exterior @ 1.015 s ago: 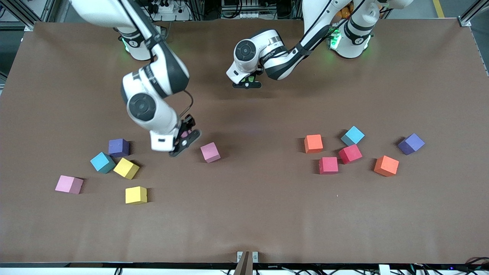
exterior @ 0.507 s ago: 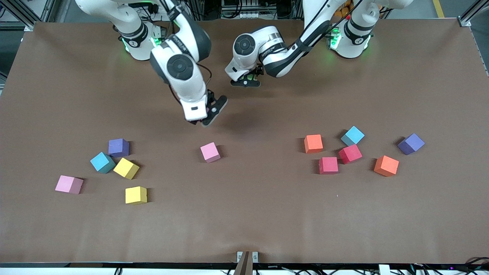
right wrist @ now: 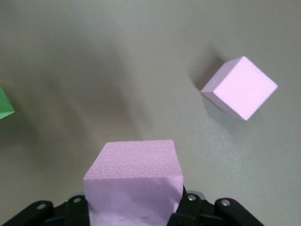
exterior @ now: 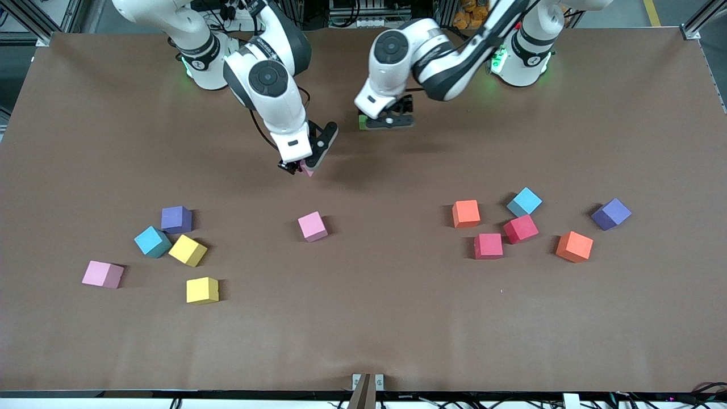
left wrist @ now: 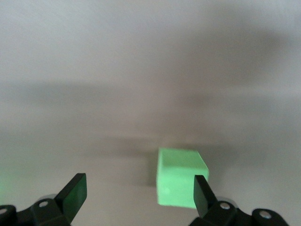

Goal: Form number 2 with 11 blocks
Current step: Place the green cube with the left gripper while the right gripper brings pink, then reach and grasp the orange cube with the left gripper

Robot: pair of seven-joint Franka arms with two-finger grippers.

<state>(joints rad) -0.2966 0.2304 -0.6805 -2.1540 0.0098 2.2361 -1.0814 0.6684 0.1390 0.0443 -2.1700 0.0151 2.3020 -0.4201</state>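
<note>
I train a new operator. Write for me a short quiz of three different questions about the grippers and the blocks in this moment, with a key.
1. True or false: the right gripper holds a pink block.
2. Which block lies between the fingers of the open left gripper? A) yellow B) green C) orange
3. Fill in: the loose pink block at the table's middle lies ______ to the front camera than the green block.

Key: 1 true; 2 B, the green block, on the table, released; 3 nearer.
</note>
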